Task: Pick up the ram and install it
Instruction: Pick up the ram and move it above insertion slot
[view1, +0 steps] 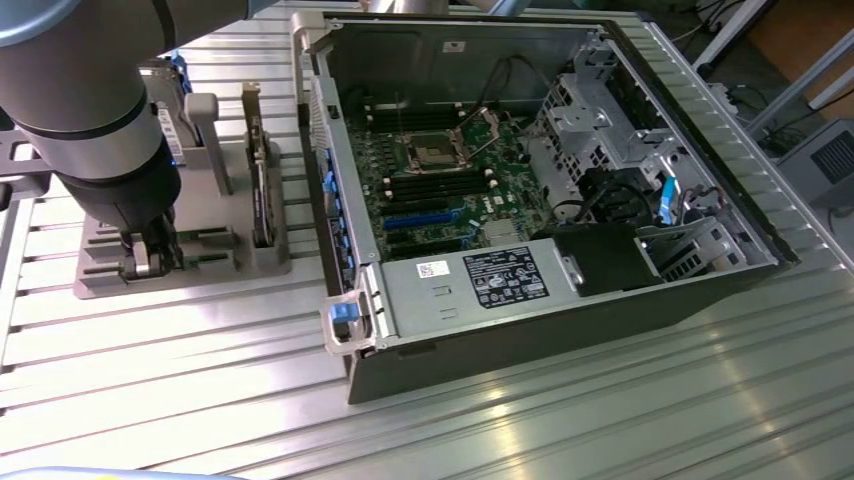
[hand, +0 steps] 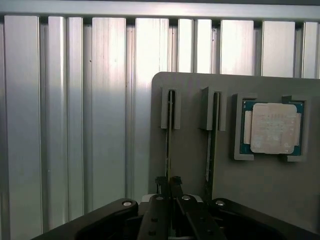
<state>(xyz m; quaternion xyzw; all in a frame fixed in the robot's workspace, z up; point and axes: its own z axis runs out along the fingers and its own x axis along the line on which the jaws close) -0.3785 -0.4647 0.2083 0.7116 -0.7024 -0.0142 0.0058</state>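
One gripper (hand: 169, 184), jaws almost together, pinching the ram (hand: 170, 125) | ram upright in grey holder (view1: 200, 272), at the exterior view's left of computer case (view1: 561, 325) | risk: thin-edge grip slips or tilts, stick binds in slot, knocks neighbouring card (hand: 212, 125).

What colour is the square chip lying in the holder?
Silvery chip, teal-green edged; wrist view shows best.

No legible text; power supply labels (view1: 505, 277) unreadable.
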